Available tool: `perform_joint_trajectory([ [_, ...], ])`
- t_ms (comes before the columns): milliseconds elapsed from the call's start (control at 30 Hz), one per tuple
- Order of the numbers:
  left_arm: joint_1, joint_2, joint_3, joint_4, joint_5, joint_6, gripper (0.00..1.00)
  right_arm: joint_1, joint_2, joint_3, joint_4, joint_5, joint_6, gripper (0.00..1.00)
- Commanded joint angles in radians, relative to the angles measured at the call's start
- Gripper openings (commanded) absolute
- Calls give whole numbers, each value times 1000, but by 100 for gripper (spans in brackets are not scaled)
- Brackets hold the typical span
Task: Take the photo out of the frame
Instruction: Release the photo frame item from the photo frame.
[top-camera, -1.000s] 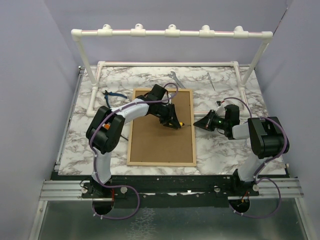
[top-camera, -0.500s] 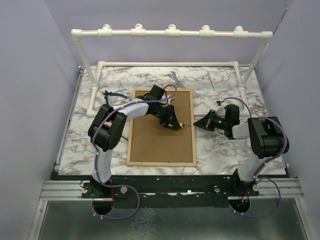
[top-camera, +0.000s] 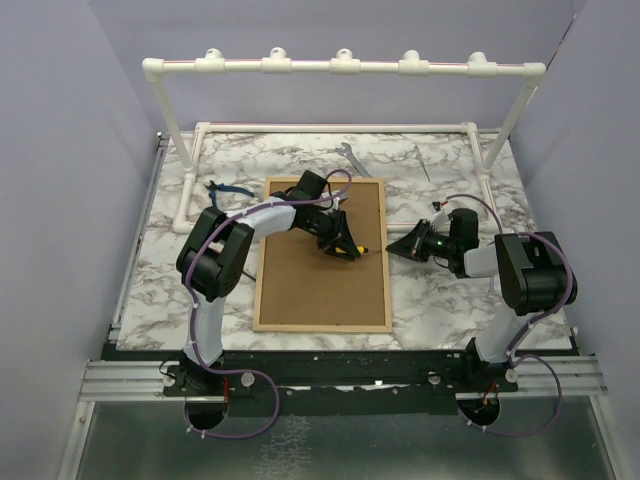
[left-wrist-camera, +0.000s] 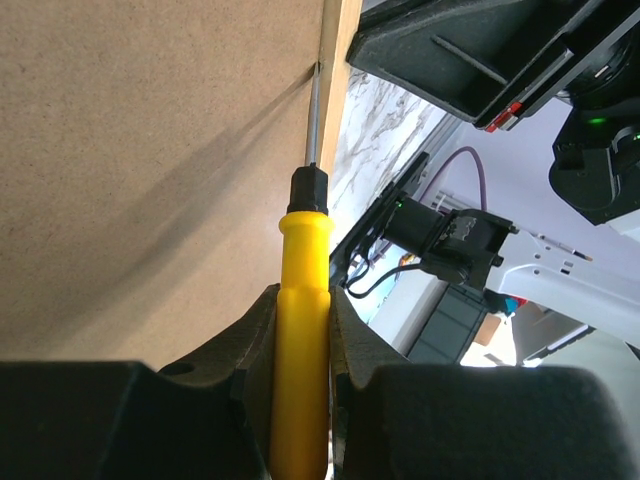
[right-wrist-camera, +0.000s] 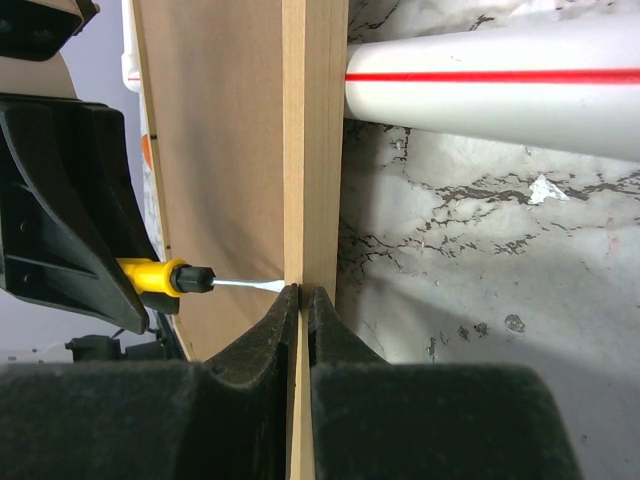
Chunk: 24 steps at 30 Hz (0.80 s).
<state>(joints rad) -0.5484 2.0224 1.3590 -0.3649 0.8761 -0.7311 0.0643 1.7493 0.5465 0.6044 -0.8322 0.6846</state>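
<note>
The left pincer (left-wrist-camera: 298, 345) is clamped on the yellow handle of a screwdriver (left-wrist-camera: 303, 235); its thin blade runs low over the fibreboard back (left-wrist-camera: 150, 150), with the tip at the seam where that back meets the wood edging (left-wrist-camera: 336, 60). The right pincer (right-wrist-camera: 303, 305) has its fingers pressed together and holds nothing; its tips sit at the same edging, straight across from the blade, though whether they bear on it I cannot tell. The frame (top-camera: 320, 326) lies face down on the marble counter (top-camera: 440, 300); the photo is out of sight, presumably beneath the back.

The likeliest trouble is the blade skating out of the seam under a push and scoring the fibreboard, since the shaft lies at such a shallow angle. If it is driven too deep instead, it could mark the photo underneath. A sideways lever could shove the whole frame along the counter if the right pincer is not truly bracing it; the round handle might also twist in the grip.

The left wrist view shows the tip seated in the seam; the right wrist view shows the blade from the side, the closed tips opposite it, and a white pipe (right-wrist-camera: 480, 85) beyond. Only the top view shows the whole frame and both arms converging on its right side.
</note>
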Motion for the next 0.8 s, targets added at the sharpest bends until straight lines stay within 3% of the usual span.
perform_joint_trajectory([
  [0,-23,47,-4,-45,-23,12,0,9,27,18,-13,-19,7,7],
  [767,-135,29,167,-41,-105,-138,0,25,-16,-37,22,-14,28,7],
])
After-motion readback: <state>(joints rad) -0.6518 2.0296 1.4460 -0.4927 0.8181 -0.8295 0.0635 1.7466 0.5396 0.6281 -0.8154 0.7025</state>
